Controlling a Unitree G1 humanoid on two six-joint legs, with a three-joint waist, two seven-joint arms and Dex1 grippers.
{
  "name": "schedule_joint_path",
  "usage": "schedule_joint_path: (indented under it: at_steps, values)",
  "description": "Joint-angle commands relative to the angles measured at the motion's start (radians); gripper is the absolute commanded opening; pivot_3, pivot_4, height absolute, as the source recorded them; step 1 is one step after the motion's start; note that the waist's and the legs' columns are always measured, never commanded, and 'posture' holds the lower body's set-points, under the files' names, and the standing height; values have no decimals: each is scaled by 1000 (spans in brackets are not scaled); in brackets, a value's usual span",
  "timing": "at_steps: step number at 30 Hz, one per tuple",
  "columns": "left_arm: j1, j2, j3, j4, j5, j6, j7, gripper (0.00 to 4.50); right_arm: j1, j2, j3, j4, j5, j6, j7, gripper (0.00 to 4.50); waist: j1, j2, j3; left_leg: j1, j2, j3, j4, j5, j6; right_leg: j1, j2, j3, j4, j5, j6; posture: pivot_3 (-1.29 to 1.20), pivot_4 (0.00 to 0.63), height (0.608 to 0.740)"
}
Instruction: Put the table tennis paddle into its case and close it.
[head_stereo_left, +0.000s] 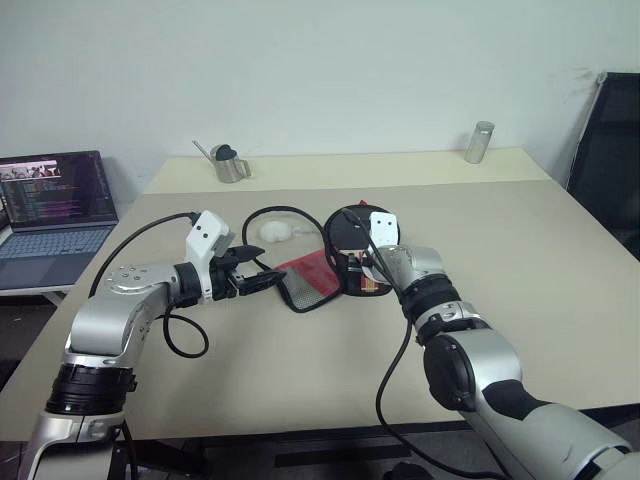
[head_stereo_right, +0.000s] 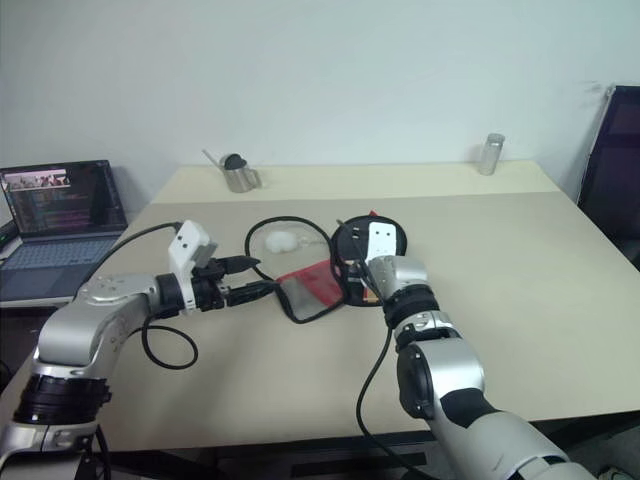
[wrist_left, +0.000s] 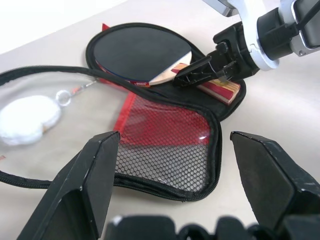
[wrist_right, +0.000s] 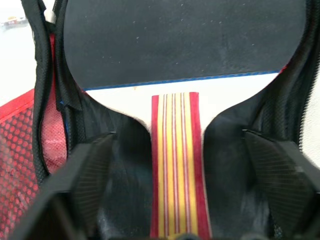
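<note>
In the head view, our right gripper (head_stereo_left: 368, 268) reaches forward and slightly down over the case (head_stereo_left: 330, 270), which lies open on the table (head_stereo_left: 560, 260). Our left gripper (head_stereo_left: 258, 279) points across toward the red mesh flap (head_stereo_left: 305, 283) from the left, level with the tabletop. A white ball (head_stereo_left: 272, 232) sits just behind the flap inside a loop of black zip edge, and a laptop (head_stereo_left: 55, 215) stands off to the left, with a metal jug (head_stereo_left: 230, 163) and a metal cylinder (head_stereo_left: 480, 142) at the far edge.

From the left wrist we see our left fingers (wrist_left: 90, 185) spread wide with nothing between them, the mesh flap lying open ahead of them. Beyond it the table tennis paddle (wrist_left: 142, 52) rests in the black half of the case, our right gripper's fingers over its handle.

From the right wrist, our right fingers (wrist_right: 95, 170) stand apart on either side of the striped handle (wrist_right: 176, 165), not squeezing it.

We judge the paddle is now placed and let go. Next comes the closing: we need to draw the right arm clear, fold the mesh flap over the blade, then find the zip.
</note>
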Motion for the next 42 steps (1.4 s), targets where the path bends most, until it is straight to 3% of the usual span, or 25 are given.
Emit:
schedule_joint_path:
  at_steps: [1,3,7,11,17,20,29,37,42]
  values:
    - [-58,10,53,52,4,-35,23,3878,-39,-42,17,-188,19,112,17,4456,1,0,0,0,0,0,0,0,0,0,0,0,0,0,0,0,150,740]
    - [-74,11,58,92,15,-53,35,3878,-25,-64,21,-304,30,200,31,4456,3,0,0,0,0,0,0,0,0,0,0,0,0,0,0,0,150,740]
    - [-115,17,65,204,51,-77,74,3878,38,-194,54,-536,86,323,200,4456,6,0,0,-1,0,-1,0,0,0,0,0,-2,-1,0,0,0,150,740]
    - [-147,8,46,331,99,-81,114,3878,175,-431,142,-790,263,389,609,4456,9,0,0,-1,0,-2,0,0,1,2,0,-4,-5,0,0,0,150,740]
    - [-225,-32,-42,504,202,-91,147,3878,381,-688,286,-1046,360,279,1002,4456,11,-1,0,-1,0,-2,0,-1,2,4,0,-6,-9,0,1,0,150,740]
    - [-292,-81,-91,609,257,-103,171,3278,448,-753,302,-1143,399,210,1138,4500,16,-1,0,-1,0,-2,0,-1,2,4,0,-6,-8,0,1,0,150,740]
    - [-404,-155,-148,822,347,-177,171,25,483,-788,295,-1204,422,176,1202,4500,26,-3,1,-2,0,-2,2,-1,2,4,0,-6,-8,1,2,0,150,740]
    - [-409,-182,-149,855,383,-175,200,25,501,-804,283,-1236,434,175,1202,4500,36,-3,1,-3,-1,-3,2,-1,2,4,-1,-6,-9,1,2,0,150,740]
    - [-411,-257,-138,811,364,-171,215,25,501,-799,289,-1244,443,178,1191,4500,40,-3,1,-3,-1,-3,2,-1,2,4,-1,-6,-9,1,2,0,150,740]
